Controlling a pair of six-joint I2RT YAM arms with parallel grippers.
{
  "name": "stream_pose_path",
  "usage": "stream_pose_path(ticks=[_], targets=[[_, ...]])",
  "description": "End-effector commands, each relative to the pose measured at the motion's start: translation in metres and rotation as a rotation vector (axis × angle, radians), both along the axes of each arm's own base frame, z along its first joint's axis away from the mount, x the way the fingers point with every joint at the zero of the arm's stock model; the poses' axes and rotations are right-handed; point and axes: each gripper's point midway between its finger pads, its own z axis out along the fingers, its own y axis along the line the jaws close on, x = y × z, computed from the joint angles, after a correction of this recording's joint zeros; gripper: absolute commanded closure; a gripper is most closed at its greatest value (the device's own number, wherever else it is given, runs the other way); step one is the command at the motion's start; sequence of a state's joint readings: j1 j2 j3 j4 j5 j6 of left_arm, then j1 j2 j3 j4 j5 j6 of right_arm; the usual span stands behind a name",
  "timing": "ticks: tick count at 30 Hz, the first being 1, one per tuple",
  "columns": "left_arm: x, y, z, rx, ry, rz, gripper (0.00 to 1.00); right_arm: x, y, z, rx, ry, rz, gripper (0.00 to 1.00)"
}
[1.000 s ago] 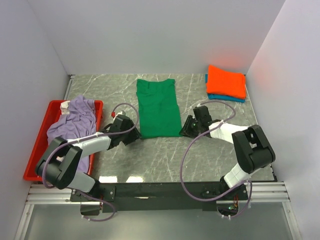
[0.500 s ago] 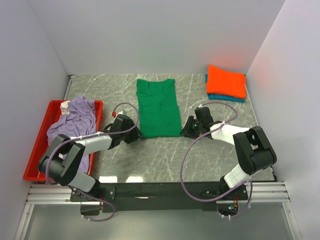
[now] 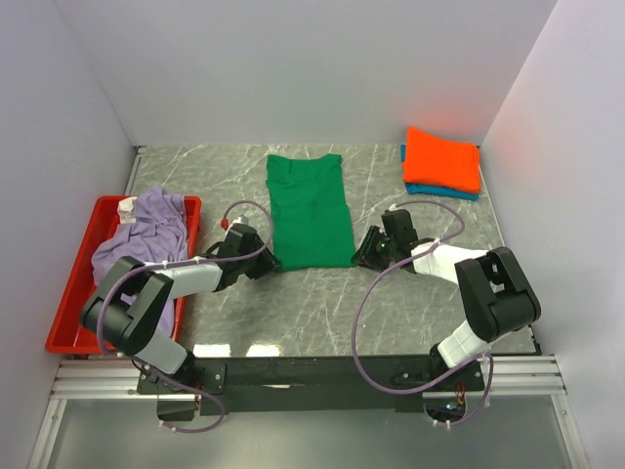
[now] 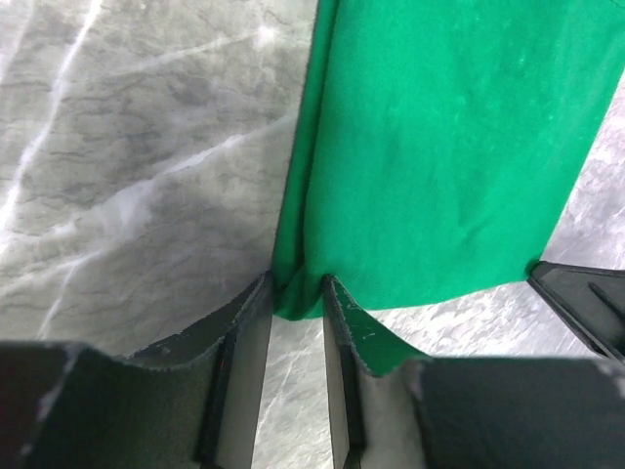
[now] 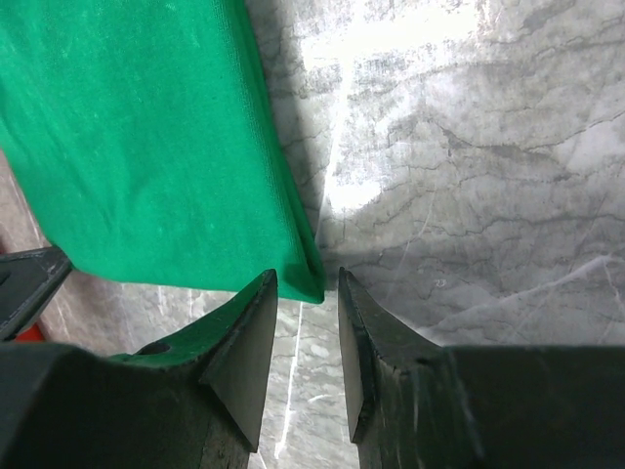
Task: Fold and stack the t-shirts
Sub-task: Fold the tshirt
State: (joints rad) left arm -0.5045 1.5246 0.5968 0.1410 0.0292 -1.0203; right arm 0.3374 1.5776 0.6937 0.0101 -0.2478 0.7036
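Green t-shirt (image 3: 310,210) lies flat on the bench (image 3: 303,303), seemingly for a hem-up fold: left gripper (image 4: 296,289) has its jaws closing around one near corner, right gripper (image 5: 308,280) its jaws spread astride the other.

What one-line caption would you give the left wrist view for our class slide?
Left gripper fingers closing around a corner of the green t-shirt on the marble table.

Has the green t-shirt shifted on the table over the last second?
No. The green t-shirt lies where it did: its collar end is just as close to the back edge of the table.
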Motion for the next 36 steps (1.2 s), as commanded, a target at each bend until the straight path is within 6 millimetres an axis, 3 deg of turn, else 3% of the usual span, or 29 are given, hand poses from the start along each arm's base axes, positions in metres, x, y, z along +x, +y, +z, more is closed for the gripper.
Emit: stream_pose_path(ticks=[1, 6, 10, 15, 22, 25, 29, 30, 35, 36], targets=[[-0.021, 0.006, -0.031, 0.059, 0.099, -0.004, 0.66, -0.016, -0.008, -0.022, -0.027, 0.074, -0.014, 0.61], [-0.022, 0.004, -0.034, 0.066, 0.111, 0.004, 0.69, -0.011, 0.001, -0.021, 0.004, 0.062, 0.000, 0.61], [-0.023, 0.004, -0.034, 0.063, 0.119, 0.011, 0.82, -0.013, 0.004, -0.027, 0.012, 0.081, 0.002, 0.65], [-0.023, 0.003, -0.030, 0.079, 0.116, -0.009, 0.99, -0.015, 0.006, -0.029, 0.026, 0.091, -0.002, 0.88], [-0.038, 0.006, -0.009, 0.083, 0.061, -0.020, 0.99, -0.026, 0.003, -0.016, 0.041, 0.063, 0.006, 0.97], [-0.061, 0.010, -0.007, 0.076, 0.068, -0.037, 0.99, -0.044, 0.001, -0.013, 0.069, 0.056, 0.017, 0.98], [-0.090, 0.009, 0.000, 0.059, 0.066, -0.057, 0.99, -0.086, -0.003, -0.019, 0.087, 0.073, 0.038, 0.99], [-0.100, 0.008, 0.005, 0.046, 0.050, -0.074, 0.99, -0.092, 0.001, -0.010, 0.105, 0.043, 0.052, 0.99], [-0.137, 0.013, 0.016, 0.011, 0.063, -0.084, 0.99, -0.138, 0.002, -0.008, 0.115, 0.036, 0.076, 1.00], [-0.143, 0.010, 0.026, -0.021, 0.036, -0.102, 0.99, -0.138, 0.002, 0.002, 0.130, -0.013, 0.070, 1.00]])
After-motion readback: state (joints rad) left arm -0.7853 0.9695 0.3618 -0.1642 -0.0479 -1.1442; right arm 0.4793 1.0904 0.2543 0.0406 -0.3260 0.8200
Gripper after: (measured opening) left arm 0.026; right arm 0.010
